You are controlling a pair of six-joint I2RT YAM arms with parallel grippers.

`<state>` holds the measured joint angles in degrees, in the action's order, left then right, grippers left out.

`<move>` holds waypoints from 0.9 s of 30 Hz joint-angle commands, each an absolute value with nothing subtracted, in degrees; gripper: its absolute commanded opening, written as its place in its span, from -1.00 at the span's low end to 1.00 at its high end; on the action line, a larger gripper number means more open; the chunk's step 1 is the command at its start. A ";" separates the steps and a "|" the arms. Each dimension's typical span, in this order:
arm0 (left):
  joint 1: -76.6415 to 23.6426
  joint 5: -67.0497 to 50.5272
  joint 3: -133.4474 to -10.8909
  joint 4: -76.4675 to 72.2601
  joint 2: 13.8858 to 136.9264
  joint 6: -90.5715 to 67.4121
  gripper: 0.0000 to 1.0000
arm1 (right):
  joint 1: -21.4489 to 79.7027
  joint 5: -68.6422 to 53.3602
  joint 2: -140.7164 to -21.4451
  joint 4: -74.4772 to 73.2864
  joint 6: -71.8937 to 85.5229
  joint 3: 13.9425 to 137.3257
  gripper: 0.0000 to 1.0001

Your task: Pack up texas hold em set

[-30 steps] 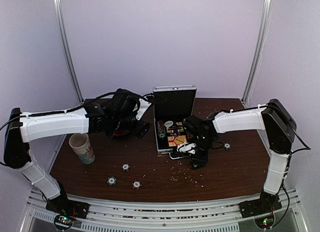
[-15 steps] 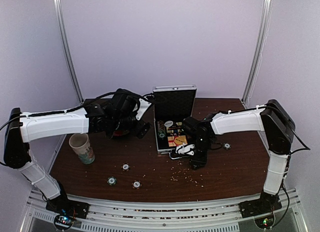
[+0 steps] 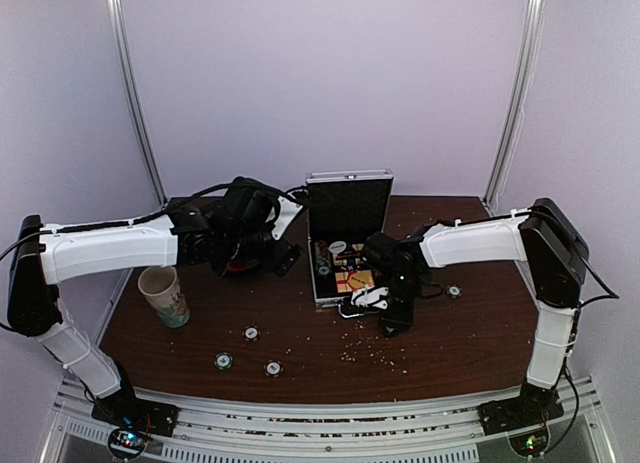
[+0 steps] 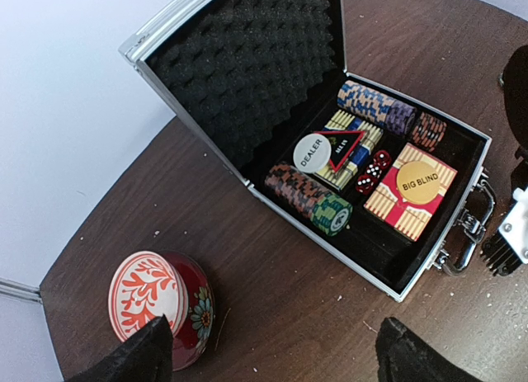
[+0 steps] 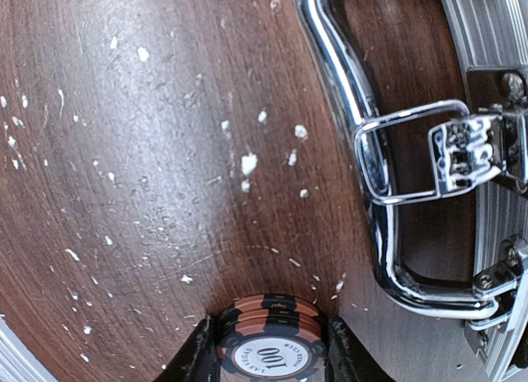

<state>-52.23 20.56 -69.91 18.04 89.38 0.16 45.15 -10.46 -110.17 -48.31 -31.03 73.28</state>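
Chip stack [image 5: 268, 342]: brown and black, top face marked 100, wedged between the right gripper's [image 5: 268, 353] fingers [image 5: 202, 357]; low at the table [image 5: 124, 151], and I cannot tell if it rests on it.
Right fingers: clenched on the stack, one on each side.
Case [image 4: 247, 77]: open, lid upright, just beyond the right fingers; handle [image 5: 328, 64] and latch [image 5: 462, 151] near the stack, apart from it.
Case contents: chip rows [image 4: 309, 200], card box [image 4: 408, 205] with a yellow disc [image 4: 419, 182] on top, red dice [image 4: 373, 169], white disc [image 4: 313, 151].
Left gripper [image 4: 276, 357]: fingers spread wide, nothing between; case ahead of them.
Bowl [image 4: 161, 304]: just beside one left finger.
Loose chips [image 3: 251, 333]: three nearer the bases than either gripper, one right of the right fingers.
Cup [image 3: 165, 295]: upright, left of the left fingers.
Crumbs [image 5: 247, 163]: pale specks around the right fingers.
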 commanded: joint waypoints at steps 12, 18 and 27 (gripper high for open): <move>-52.38 20.74 -70.66 17.30 89.65 0.79 0.74 | 40.44 -10.22 -107.31 -54.38 -29.88 83.17 -0.42; -52.38 20.58 -70.67 17.31 89.47 0.66 0.74 | 36.25 -7.49 -109.11 -51.16 -29.14 86.91 -0.40; -52.38 20.56 -70.75 17.31 89.60 0.68 0.74 | 33.59 -5.68 -112.08 -44.43 -28.09 89.13 -0.38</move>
<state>-52.23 20.53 -69.91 18.06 89.38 0.16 33.52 -7.20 -110.54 -48.16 -29.06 87.92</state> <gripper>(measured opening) 0.868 0.405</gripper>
